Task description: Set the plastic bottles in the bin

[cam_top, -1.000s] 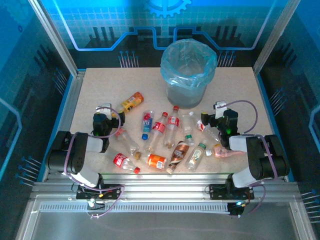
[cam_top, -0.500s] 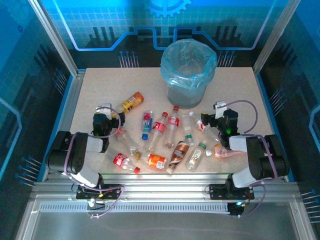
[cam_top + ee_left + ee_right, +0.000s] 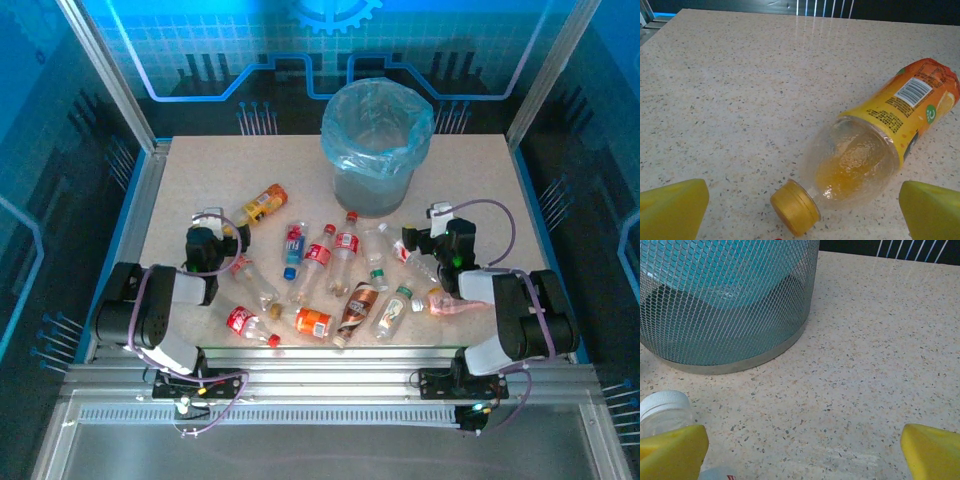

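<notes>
Nearest me, the plastic bottles (image 3: 345, 245) lie scattered on the table (image 3: 480, 170) between both arms, none held. Left gripper (image 3: 802, 210): wide, empty, facing the orange bottle (image 3: 875, 145) at its cap end; I judge the round body may roll away on closing. Right gripper (image 3: 802, 450): wide, empty, beside a white-capped bottle (image 3: 662, 410). Beyond, the bin (image 3: 730, 305): a low carry could strike its wall.

A speckled beige table (image 3: 200, 170) is seen, with the bin (image 3: 372, 195), a mesh basket lined with a light-blue bag, stood upright on its far side. The plastic bottles (image 3: 318, 255) are scattered on their sides across the near half, most of them clustered around the middle. An orange-labelled bottle (image 3: 262, 204) with a yellow cap is laid slightly apart at the left, and a pink-labelled bottle (image 3: 447, 302) is found at the right end of the cluster.
</notes>
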{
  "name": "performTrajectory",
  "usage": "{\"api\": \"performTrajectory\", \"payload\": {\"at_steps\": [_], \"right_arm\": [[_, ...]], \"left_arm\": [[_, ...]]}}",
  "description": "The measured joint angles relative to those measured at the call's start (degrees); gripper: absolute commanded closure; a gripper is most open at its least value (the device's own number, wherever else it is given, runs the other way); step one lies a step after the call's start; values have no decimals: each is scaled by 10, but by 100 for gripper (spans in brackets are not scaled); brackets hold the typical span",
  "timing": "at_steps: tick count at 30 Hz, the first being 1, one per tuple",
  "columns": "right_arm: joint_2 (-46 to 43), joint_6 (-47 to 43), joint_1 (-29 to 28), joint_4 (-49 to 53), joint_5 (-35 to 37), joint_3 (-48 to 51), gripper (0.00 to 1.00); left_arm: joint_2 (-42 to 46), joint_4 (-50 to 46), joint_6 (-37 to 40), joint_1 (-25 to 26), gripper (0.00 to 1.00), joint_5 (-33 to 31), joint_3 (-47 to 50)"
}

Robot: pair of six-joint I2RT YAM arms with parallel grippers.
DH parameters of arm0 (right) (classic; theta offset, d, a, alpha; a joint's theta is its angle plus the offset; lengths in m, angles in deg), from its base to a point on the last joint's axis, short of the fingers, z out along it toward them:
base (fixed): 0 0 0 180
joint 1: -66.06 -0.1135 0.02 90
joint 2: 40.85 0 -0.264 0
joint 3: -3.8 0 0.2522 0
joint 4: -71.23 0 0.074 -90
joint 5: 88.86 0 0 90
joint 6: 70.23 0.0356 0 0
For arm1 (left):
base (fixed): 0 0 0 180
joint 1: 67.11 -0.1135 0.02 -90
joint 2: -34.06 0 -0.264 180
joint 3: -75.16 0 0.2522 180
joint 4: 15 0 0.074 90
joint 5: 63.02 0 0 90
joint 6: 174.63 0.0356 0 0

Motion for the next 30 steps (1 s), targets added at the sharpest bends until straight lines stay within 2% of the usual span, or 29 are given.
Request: {"api": "performTrajectory", "payload": {"at_steps": [2, 6, 9, 11, 14, 16, 18, 22, 26, 30], "right_arm": [[-24, 5, 0, 44, 11, -14, 3], [-112, 21, 3, 149, 21, -54, 9], [-161, 35, 0, 234, 22, -97, 11], [-185, 47, -12, 296, 24, -127, 14], [-207, 62, -41, 393, 21, -168, 19], [-214, 71, -71, 466, 16, -195, 21], [-221, 76, -104, 530, 12, -217, 23], [-252, 82, -167, 638, 6, -233, 23], [-251, 72, -167, 720, 4, -259, 27], [-184, 36, -159, 769, -2, -325, 29]], "left_arm": [[33, -23, -1, 0, 1, -4, 2], [189, -113, -6, 0, 1, -7, -2], [285, -223, -19, 0, 6, -7, -57], [309, -309, -34, 8, 7, -12, -120], [308, -438, -47, 49, 7, -22, -227], [297, -519, -50, 97, 5, -21, -290], [287, -573, -52, 144, 5, -13, -330], [273, -644, -68, 221, 6, 48, -364], [260, -691, -79, 273, 6, 110, -378], [240, -726, -79, 293, 6, 154, -405]]}}
